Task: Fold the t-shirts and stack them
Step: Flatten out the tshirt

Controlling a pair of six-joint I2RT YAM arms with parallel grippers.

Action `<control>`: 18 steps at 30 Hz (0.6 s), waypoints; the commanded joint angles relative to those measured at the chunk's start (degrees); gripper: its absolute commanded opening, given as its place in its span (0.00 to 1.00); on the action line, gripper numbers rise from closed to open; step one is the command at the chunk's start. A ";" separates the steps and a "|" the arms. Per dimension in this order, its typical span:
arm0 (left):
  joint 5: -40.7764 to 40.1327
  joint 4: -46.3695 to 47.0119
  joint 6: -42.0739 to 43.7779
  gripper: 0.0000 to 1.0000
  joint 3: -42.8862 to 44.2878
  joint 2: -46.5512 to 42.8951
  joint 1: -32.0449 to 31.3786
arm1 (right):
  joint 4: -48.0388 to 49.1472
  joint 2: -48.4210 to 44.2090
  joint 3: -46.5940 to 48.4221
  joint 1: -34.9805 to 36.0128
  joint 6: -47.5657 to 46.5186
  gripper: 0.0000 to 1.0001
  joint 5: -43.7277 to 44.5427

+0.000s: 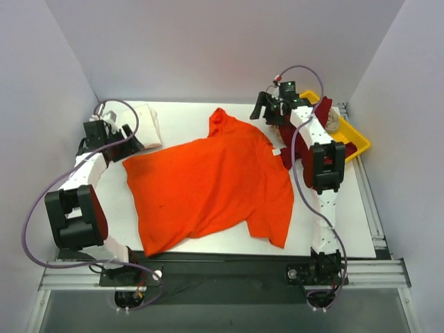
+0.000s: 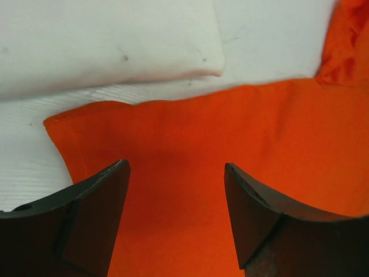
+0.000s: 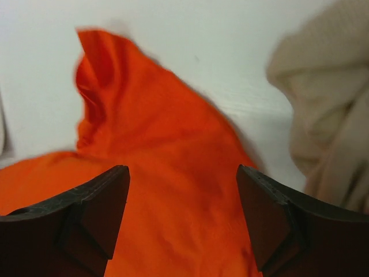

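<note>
The orange shirt (image 1: 208, 187) lies spread across the middle of the table (image 1: 187, 118), with a folded white shirt (image 1: 147, 123) at ten o'clock. The left gripper (image 2: 176, 167), over the orange shirt's corner at nine o'clock, and the right gripper (image 3: 181, 170), at one o'clock, both gape empty (jaws wide, nothing between them).

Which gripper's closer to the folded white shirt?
Left. The left gripper hangs beside the white shirt, over a corner of the orange shirt; the right gripper is far off by the yellow tray.
</note>
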 commanded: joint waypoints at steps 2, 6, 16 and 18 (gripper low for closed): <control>-0.08 9.99 -0.37 0.77 -2.43 -12.09 -1.88 | 7.10 -15.34 -12.15 -0.96 4.06 0.77 -4.28; 0.00 12.10 -0.72 0.78 -9.10 -15.70 -4.08 | 16.51 -23.89 -28.77 -0.70 7.14 0.78 -7.96; -0.76 14.39 -1.42 0.80 -22.39 -18.26 -8.21 | 22.32 -35.32 -52.87 5.61 6.53 0.79 -7.45; -3.93 13.34 -1.16 0.80 -22.83 -18.35 -8.56 | 22.41 -36.91 -56.20 7.29 5.92 0.79 -5.70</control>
